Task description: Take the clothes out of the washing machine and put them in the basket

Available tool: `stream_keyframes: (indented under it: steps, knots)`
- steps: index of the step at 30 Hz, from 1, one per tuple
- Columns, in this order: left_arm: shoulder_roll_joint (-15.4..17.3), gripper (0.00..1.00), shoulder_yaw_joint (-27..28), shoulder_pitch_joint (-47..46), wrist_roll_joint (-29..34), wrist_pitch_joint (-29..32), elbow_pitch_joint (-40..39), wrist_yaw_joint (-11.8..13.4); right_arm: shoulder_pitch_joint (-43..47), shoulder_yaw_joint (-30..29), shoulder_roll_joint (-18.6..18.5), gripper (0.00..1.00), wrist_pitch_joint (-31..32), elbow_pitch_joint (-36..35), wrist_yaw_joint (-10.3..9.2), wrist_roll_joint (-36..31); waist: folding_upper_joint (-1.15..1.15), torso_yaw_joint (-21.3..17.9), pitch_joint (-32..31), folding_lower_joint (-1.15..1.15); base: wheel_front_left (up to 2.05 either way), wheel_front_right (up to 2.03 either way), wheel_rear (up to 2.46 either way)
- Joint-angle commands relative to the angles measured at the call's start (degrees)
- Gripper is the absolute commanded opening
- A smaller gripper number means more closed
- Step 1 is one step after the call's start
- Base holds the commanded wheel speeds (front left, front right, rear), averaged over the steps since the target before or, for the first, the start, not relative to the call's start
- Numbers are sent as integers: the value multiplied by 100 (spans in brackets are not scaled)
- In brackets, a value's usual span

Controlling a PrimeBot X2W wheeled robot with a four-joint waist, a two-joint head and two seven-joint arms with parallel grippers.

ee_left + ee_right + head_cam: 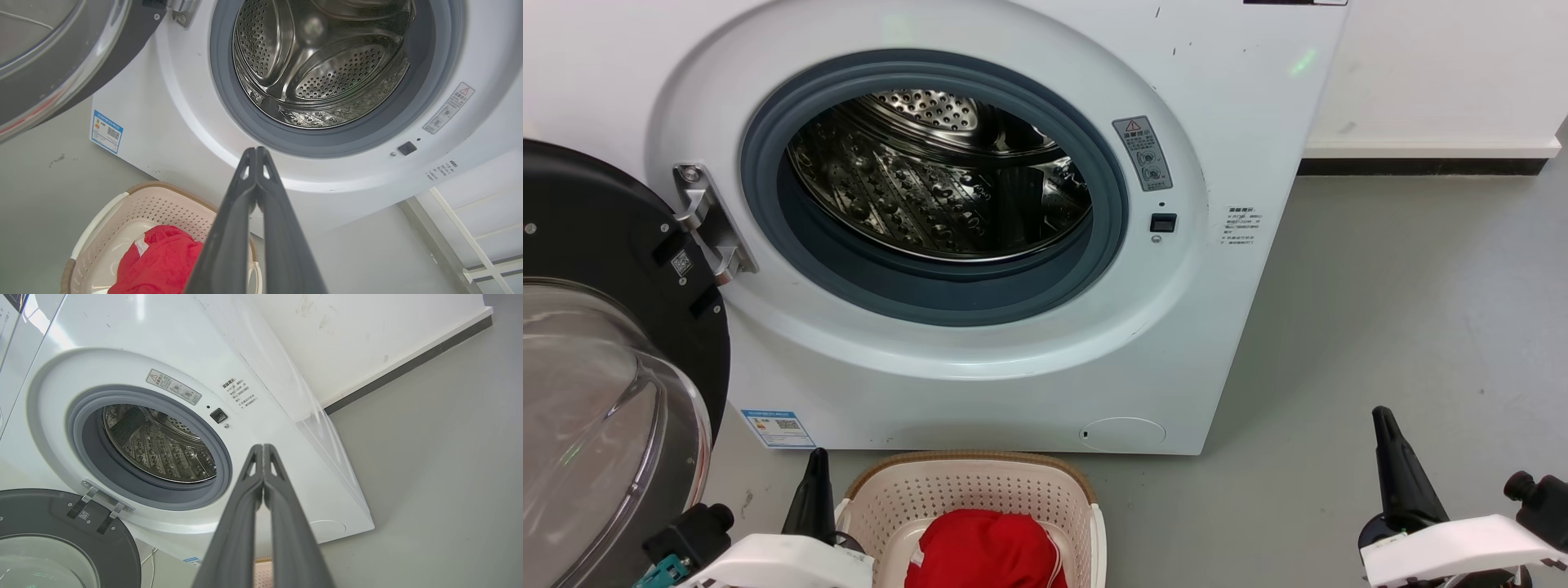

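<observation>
The red garment [984,547] is lying bundled inside the cream laundry basket [968,490], a little white showing at its edge. The basket is sitting on the grey floor [1380,286], just in front of the white washing machine [1241,122] and below its opening. The machine's black-rimmed glass door [605,367] is hanging wide open to my left, and the perforated steel drum [931,188] is showing through the grey rubber ring [1111,229].

I am holding my left tool [817,457] just beside the basket's left rim, its two dark fingers pressing together and gripping nothing, pointing up at the machine's front. I am holding my right tool [1380,416] over the floor well to the right of the basket, its fingers likewise pressing together with nothing between them.
</observation>
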Motion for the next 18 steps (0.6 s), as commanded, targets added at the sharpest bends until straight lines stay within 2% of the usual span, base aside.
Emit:
stream_keyframes:
  steps: [1,18]
  knots:
    - [-1,0,44,-168,-171,26,-44,-36,-150,-18,-48,0,28,-34,0,179,0,0,0,0,0,0,0]
    - [-3,0,187,-342,-1487,344,69,-201,-343,-93,-71,0,322,150,-1,1561,0,0,-3,0,0,0,0]
